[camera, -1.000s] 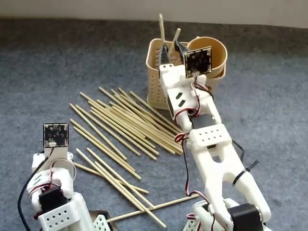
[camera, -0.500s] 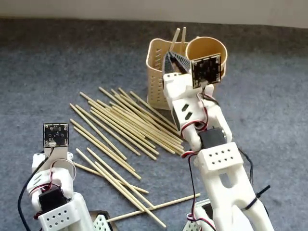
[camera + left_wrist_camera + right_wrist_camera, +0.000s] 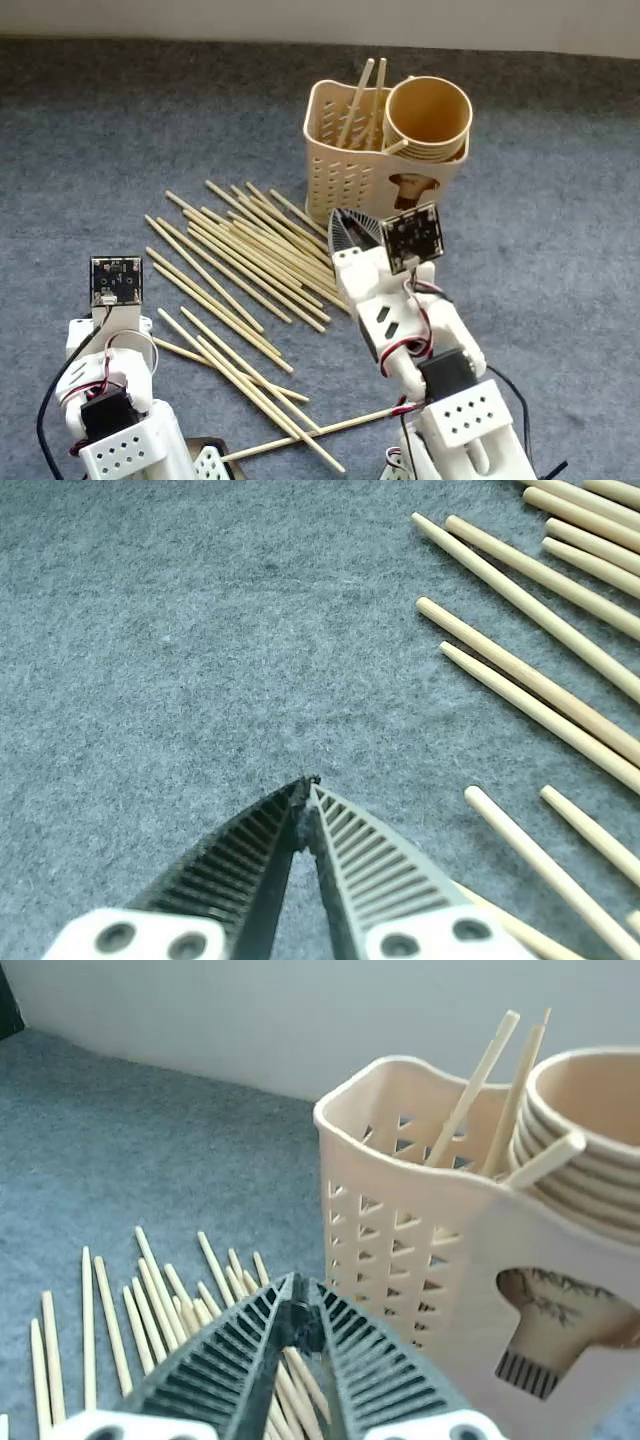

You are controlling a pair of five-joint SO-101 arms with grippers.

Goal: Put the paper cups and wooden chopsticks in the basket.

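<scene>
Wooden chopsticks [image 3: 268, 255] lie beside the basket [image 3: 345, 180] of paper cups [image 3: 430, 115]; left gripper [image 3: 307, 784] and right gripper [image 3: 297, 1295] are closed, empty.

This is an indoor robot test set-up, a lab or a hobby bench; which of the two cannot be told. The desk [image 3: 110, 130] is covered with grey felt-like carpet, and a plain pale wall [image 3: 230, 1010] stands behind it. Two white plastic robot arms [image 3: 440, 395] carry bare red and black servo wires [image 3: 398, 352] and uncovered square black circuit boards [image 3: 116, 281]. The pale wooden chopsticks [image 3: 250, 250] and the beige perforated plastic basket [image 3: 345, 185] are ordinary household ware.
</scene>
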